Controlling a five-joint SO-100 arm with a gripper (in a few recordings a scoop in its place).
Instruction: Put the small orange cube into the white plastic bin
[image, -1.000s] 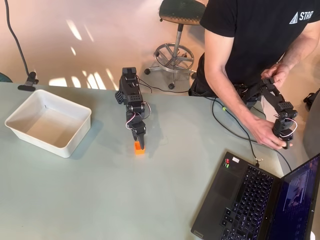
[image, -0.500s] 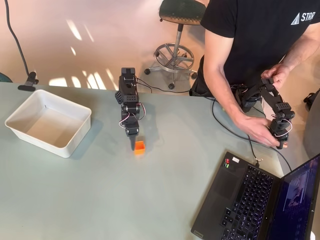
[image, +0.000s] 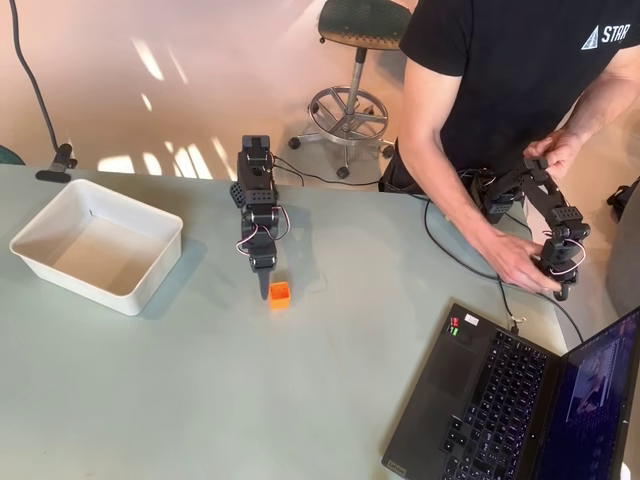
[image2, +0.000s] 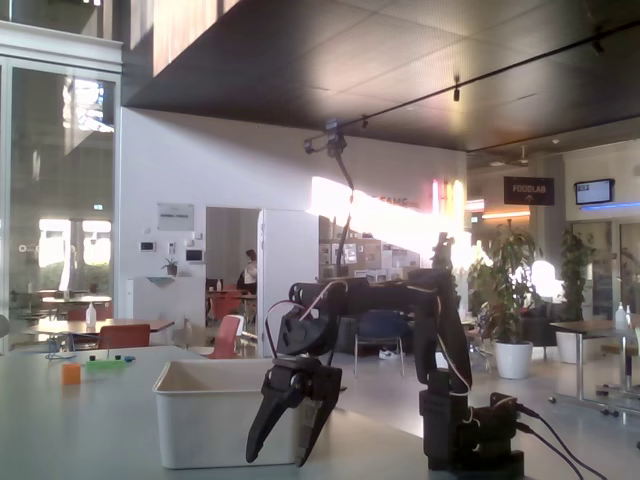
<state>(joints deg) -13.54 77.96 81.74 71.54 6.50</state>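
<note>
Hanging above the pale green table (image: 200, 400), the black gripper (image: 265, 288) points down with its two fingers spread apart and nothing between them, as the fixed view (image2: 288, 440) shows. Overhead, the small orange cube (image: 279, 295) rests on the table just right of the fingertips. Well to the left sits the white plastic bin (image: 40, 265). A laptop (image: 470, 400) lies open at near right.
</note>
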